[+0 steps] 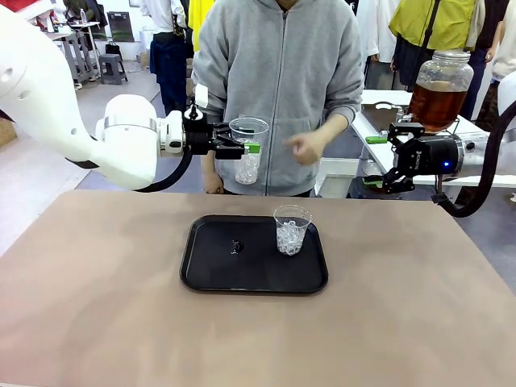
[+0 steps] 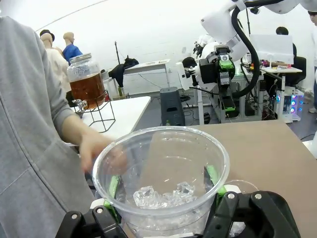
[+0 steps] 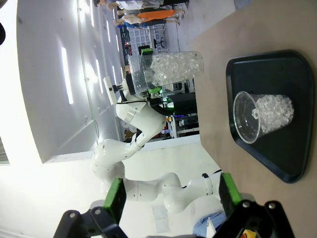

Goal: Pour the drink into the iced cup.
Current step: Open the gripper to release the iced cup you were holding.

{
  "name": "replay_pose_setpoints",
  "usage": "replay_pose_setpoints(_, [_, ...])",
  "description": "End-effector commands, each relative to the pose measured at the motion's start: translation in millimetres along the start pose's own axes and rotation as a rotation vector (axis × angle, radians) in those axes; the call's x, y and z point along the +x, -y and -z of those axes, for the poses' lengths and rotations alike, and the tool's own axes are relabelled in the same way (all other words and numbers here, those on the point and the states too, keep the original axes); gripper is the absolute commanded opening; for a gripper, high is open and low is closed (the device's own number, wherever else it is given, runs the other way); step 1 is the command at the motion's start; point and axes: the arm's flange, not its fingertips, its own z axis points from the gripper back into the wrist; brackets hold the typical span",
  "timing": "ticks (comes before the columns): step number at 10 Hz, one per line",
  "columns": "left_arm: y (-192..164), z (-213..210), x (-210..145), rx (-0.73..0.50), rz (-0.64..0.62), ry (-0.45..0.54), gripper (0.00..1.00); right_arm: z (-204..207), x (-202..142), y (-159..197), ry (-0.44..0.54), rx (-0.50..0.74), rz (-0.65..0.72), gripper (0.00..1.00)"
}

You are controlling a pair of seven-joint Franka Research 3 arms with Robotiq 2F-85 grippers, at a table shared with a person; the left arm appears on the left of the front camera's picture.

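My left gripper (image 1: 244, 148) is shut on a clear plastic cup of ice (image 1: 248, 151), held in the air above the table's far edge, in front of the person. In the left wrist view the cup (image 2: 161, 173) sits between the green pads (image 2: 115, 187). A second iced cup (image 1: 291, 230) stands on the black tray (image 1: 210, 270). The drink (image 1: 436, 105), amber liquid in a big glass dispenser jar, stands on a wire stand on a white side table at the far right. My right gripper (image 1: 375, 161) hangs open just left of the jar, with nothing between its fingers (image 3: 115, 198).
The person's hand (image 1: 305, 147) hovers to the right of the held cup. A small clear bit of ice or water lies on the tray's left half. The jar (image 2: 88, 84) has a small tap at its base. Clothed mannequins stand behind the side table.
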Motion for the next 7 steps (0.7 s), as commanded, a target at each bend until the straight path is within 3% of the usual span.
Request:
replay_pose_setpoints(1, [1.8,0.2,3.7,0.013,0.010,0.016,0.83,-0.4,0.3,-1.5,0.006,-0.002,-0.001,1.00])
replay_pose_setpoints(7, [1.8,0.2,3.7,0.013,0.010,0.016,0.83,-0.4,0.3,-1.5,0.006,-0.002,-0.001,1.00])
